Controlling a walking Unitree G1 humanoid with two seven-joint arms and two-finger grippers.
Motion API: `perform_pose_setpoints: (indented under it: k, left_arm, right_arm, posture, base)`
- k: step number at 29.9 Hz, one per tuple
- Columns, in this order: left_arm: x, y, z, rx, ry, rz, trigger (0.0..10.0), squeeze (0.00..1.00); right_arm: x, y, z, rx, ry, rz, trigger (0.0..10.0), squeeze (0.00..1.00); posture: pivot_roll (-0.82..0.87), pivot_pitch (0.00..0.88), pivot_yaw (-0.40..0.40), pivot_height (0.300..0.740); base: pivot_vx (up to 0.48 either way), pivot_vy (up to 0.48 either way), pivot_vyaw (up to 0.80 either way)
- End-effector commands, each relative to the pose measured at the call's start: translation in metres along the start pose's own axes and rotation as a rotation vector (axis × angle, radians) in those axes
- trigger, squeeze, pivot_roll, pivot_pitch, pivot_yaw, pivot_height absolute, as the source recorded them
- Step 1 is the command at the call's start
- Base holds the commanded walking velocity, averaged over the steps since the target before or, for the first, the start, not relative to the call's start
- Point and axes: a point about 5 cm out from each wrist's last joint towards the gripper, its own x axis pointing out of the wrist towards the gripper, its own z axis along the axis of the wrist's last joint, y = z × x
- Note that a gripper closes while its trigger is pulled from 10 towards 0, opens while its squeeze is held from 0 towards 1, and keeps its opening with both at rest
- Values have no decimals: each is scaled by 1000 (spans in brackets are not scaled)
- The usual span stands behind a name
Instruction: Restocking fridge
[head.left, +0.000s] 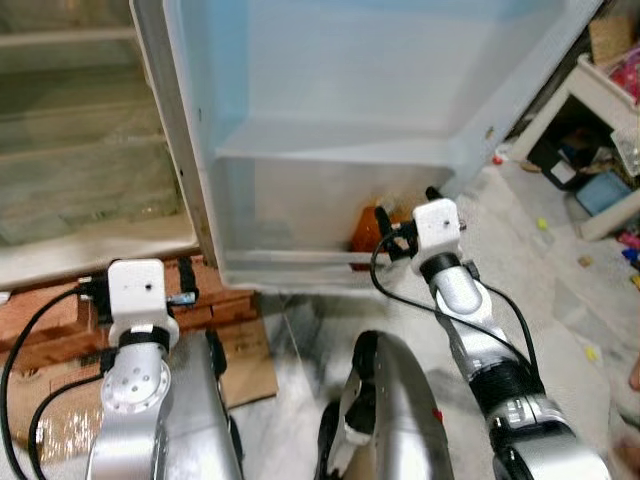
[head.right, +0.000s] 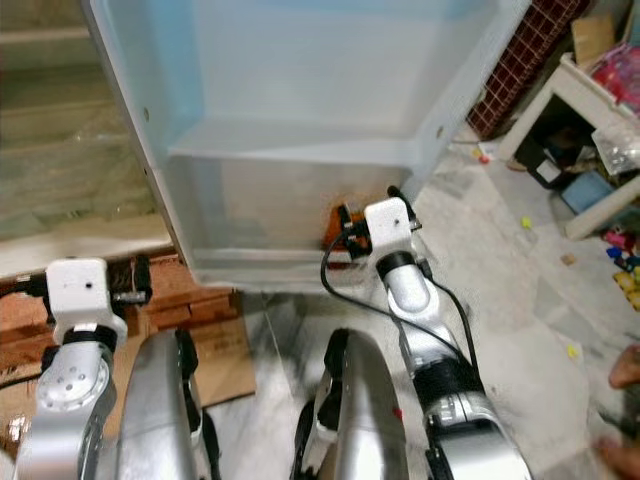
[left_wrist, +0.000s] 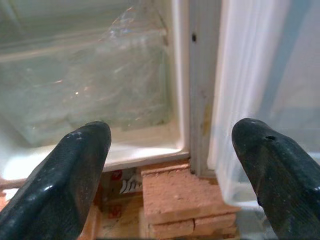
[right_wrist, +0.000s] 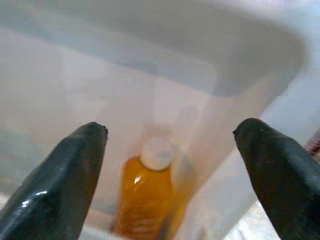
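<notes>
While the fridge door (head.left: 330, 110) stood open, an orange bottle (right_wrist: 145, 192) with a white cap sat upright in the door's bottom shelf (head.left: 300, 215). Just before it, the right gripper (right_wrist: 170, 165) hovered with fingers spread apart, holding nothing. Low by the bricks (left_wrist: 175, 192) under the fridge, the left gripper (left_wrist: 172, 165) was likewise spread and empty.

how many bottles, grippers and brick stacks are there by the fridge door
orange bottle in the door shelf: 1
grippers, left and right, both open: 2
brick stack under the fridge: 1
total: 4
</notes>
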Motion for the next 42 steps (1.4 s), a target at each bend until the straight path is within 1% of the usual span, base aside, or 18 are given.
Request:
perform_pose_setpoints:
  k: [1,4,5,6,7,8,9,10,11,12,13,15,18,23,27,34,40,42]
  left_arm:
    - [1,-5,1,-14,-12,-24,10000,0]
    - [0,-5,0,-15,-14,-25,10000,0]
    - [0,-5,-2,-12,-16,-29,10000,0]
    - [0,-5,-2,-12,-16,-29,10000,0]
    - [-2,-4,-5,-1,-10,-32,10000,0]
    - [-3,-2,-7,5,-6,-31,10000,0]
    - [-4,-1,-9,9,-4,-30,10000,0]
    - [-5,0,-10,13,-2,-30,10000,0]
    - [-6,1,-10,16,2,-37,10000,0]
    - [-7,2,-11,17,2,-40,10000,0]
    - [-7,2,-11,17,2,-40,10000,0]
    - [-6,0,-11,33,-4,-59,10000,0]
    - [-4,2,-6,35,-27,-48,10000,0]
    - [-2,3,-5,51,-41,-39,10000,0]
    - [2,1,-3,41,-51,-33,10000,0]
    - [-2,-2,-3,35,-50,-38,10000,0]
    - [1,-5,-2,23,-52,-36,10000,0]
    - [1,-5,-2,26,-52,-39,10000,0]
  right_arm:
    - [-15,-2,9,34,-22,30,10000,1000]
    - [-23,-4,8,29,-18,18,10000,1000]
    - [-35,-4,10,38,-2,19,10000,1000]
    - [-35,-4,10,38,-2,19,10000,1000]
    - [-44,-3,11,36,10,23,10000,933]
    - [-47,-2,15,48,4,18,10000,114]
    - [-49,-2,18,57,-1,13,10000,114]
    - [-49,-2,22,71,-8,10,10000,0]
    - [-49,-2,30,105,-26,0,10000,0]
    - [-48,-2,33,115,-30,-6,10000,0]
    - [-48,-2,33,115,-30,-6,10000,0]
    - [-43,-8,34,154,-16,-58,10000,0]
    - [-40,-16,31,215,16,-118,10000,0]
    - [-35,-17,37,211,11,-127,10000,0]
    - [-33,-12,40,222,10,-114,10000,0]
    - [-32,-9,41,227,23,-102,10000,0]
    - [-31,-2,41,231,40,-38,10000,0]
    - [-32,0,42,207,28,-15,10000,0]
  posture:
    - [103,17,-114,505]
    - [92,10,-113,505]
    - [84,5,-111,505]
    - [84,5,-111,505]
    - [66,0,-105,505]
    - [62,0,-101,505]
    - [60,0,-100,505]
    - [55,0,-96,505]
    - [53,0,-94,505]
    - [53,0,-94,505]
    - [53,0,-94,505]
    - [67,0,-95,509]
    - [67,0,-90,509]
    - [56,0,-91,509]
    - [58,2,-96,509]
    - [57,10,-100,509]
    - [51,14,-99,509]
    - [49,15,-99,509]
  base:
    - [0,0,0]
    - [0,0,0]
    - [0,0,0]
    - [0,0,0]
    - [0,0,0]
    - [0,0,0]
    - [0,0,0]
    - [0,0,0]
    - [0,0,0]
    - [0,0,0]
    - [0,0,0]
    - [0,0,-484]
    - [0,0,-479]
    - [0,0,-481]
    - [0,0,-478]
    - [0,0,-481]
    - [0,0,-252]
    - [0,0,0]
